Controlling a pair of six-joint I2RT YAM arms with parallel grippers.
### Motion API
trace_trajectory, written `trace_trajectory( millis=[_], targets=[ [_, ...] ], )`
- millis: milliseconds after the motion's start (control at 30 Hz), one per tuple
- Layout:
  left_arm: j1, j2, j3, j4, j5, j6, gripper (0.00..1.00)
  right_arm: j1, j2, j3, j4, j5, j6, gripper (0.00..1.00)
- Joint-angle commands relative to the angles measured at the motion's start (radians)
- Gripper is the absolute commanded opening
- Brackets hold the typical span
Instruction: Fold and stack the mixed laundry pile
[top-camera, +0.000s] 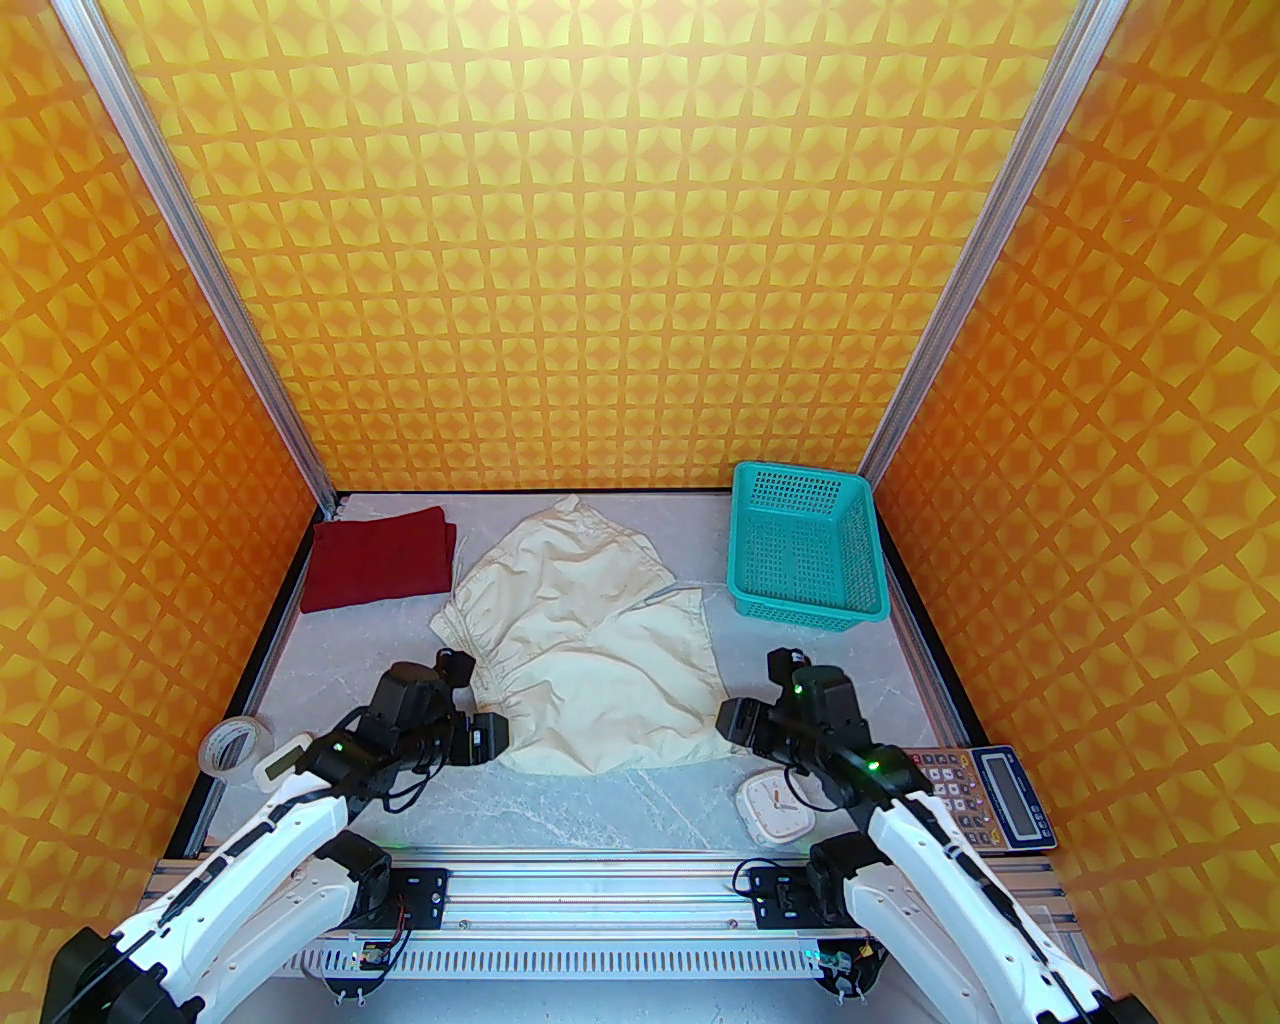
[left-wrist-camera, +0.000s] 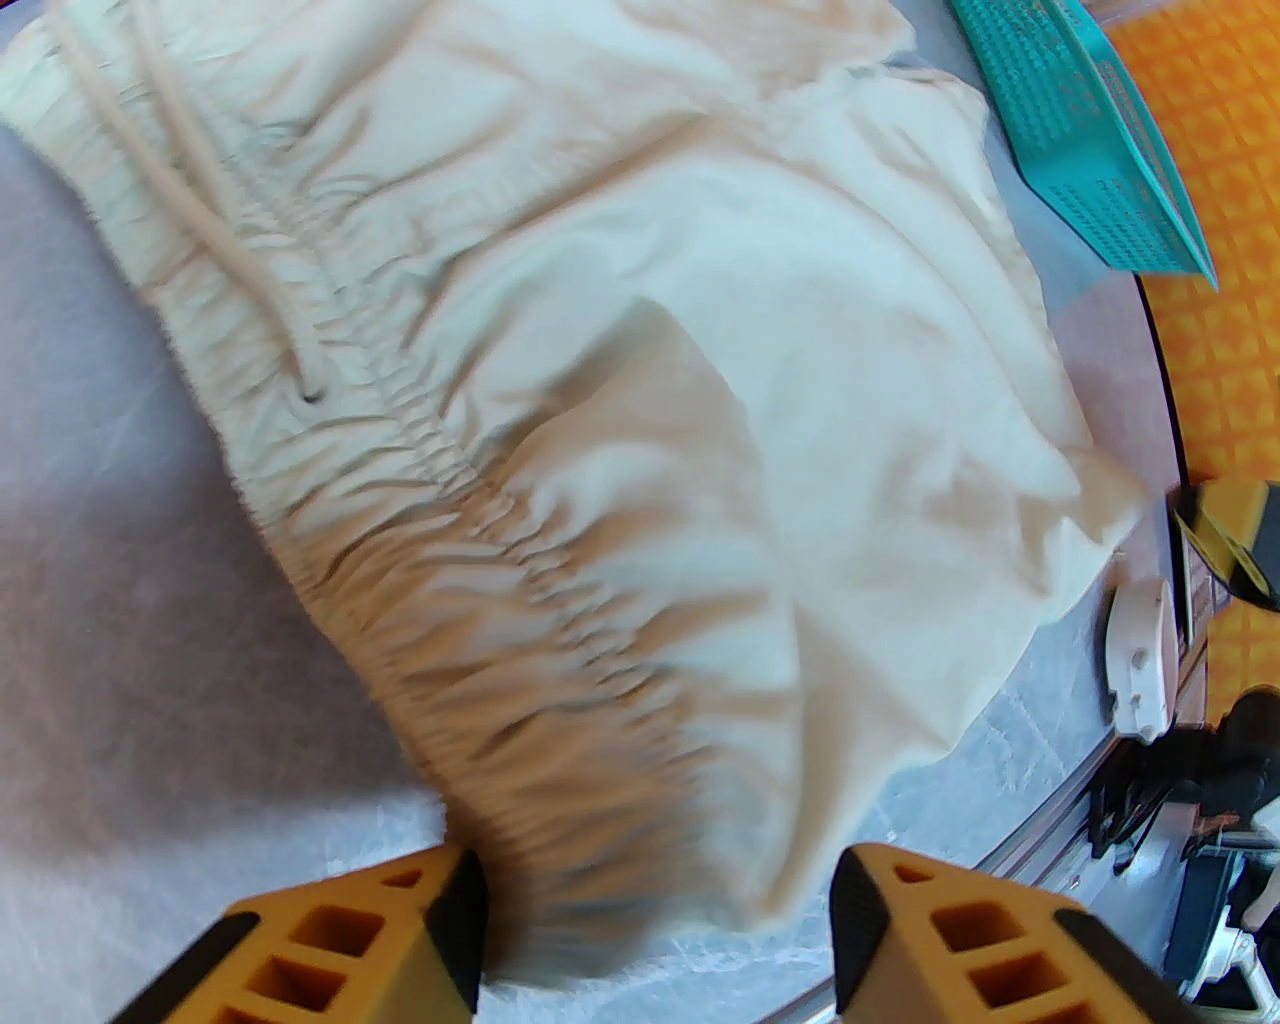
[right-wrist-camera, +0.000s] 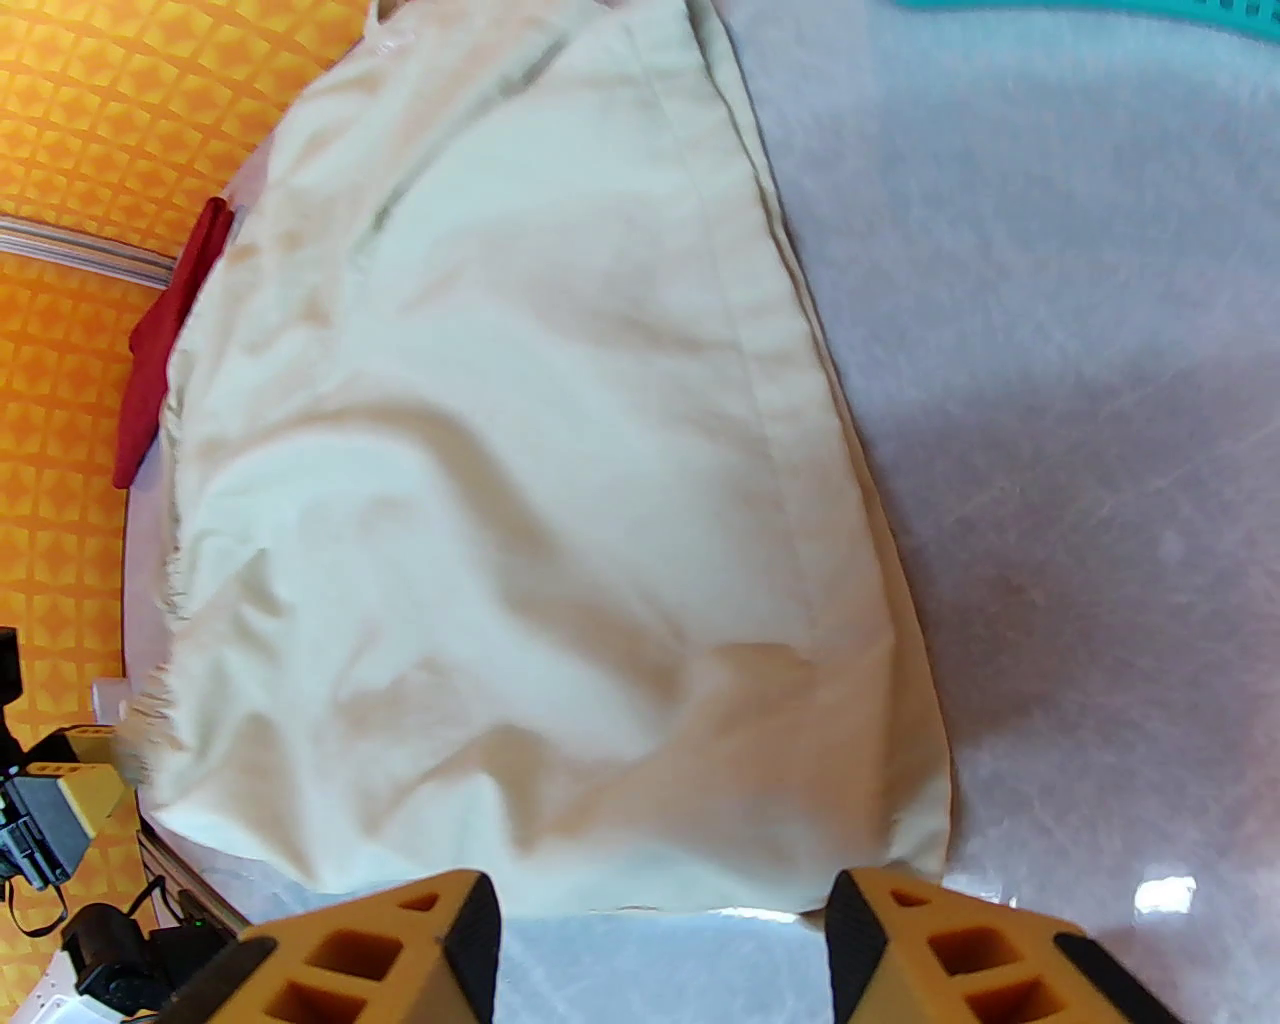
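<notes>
Cream shorts (top-camera: 590, 650) lie spread at the table's (top-camera: 600, 800) middle, waistband toward 8 o'clock. The folded maroon shirt (top-camera: 378, 570) sits just beside them at 10 o'clock. The left gripper (left-wrist-camera: 657, 900), jaws wide apart, is at the shorts' 7 o'clock edge. The right gripper (right-wrist-camera: 660, 930), likewise spread, is at 4 o'clock. A teal basket (top-camera: 808, 612) stands at 2 o'clock.

Bare table (top-camera: 735, 640) lies between shorts (top-camera: 590, 640) and basket (top-camera: 800, 603); clock (top-camera: 772, 808) sits beside right arm (top-camera: 920, 850), tape roll (top-camera: 212, 752) beside left arm (top-camera: 290, 830).

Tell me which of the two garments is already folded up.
The dark red shirt, a neat rectangle in the far left corner. The cream shorts to its right lie spread open and wrinkled, with both legs still unfolded.
</notes>
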Motion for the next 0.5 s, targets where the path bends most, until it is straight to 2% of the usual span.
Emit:
trace_trajectory(
  millis=[0, 100, 200, 367, 467],
  targets=[
    [-0.007, 0.050, 0.168, -0.103, -0.048, 0.004, 0.54, 0.017, 0.065, 0.124, -0.075, 0.013, -0.051, 0.56],
    [-0.020, 0.176, 0.289, -0.144, -0.048, 0.056, 0.52, 0.098, 0.187, 0.199, -0.040, 0.068, -0.073, 0.53],
    [-0.024, 0.300, 0.322, -0.067, -0.027, 0.059, 0.48, 0.164, 0.330, 0.230, 0.048, 0.094, -0.065, 0.52],
    [-0.055, 0.470, 0.294, 0.070, -0.002, 0.031, 0.38, 0.247, 0.621, 0.291, 0.137, 0.106, -0.028, 0.50],
    [-0.078, 0.511, 0.213, 0.114, -0.002, -0.028, 0.36, 0.249, 0.704, 0.255, 0.170, 0.115, 0.015, 0.48]
  ],
)
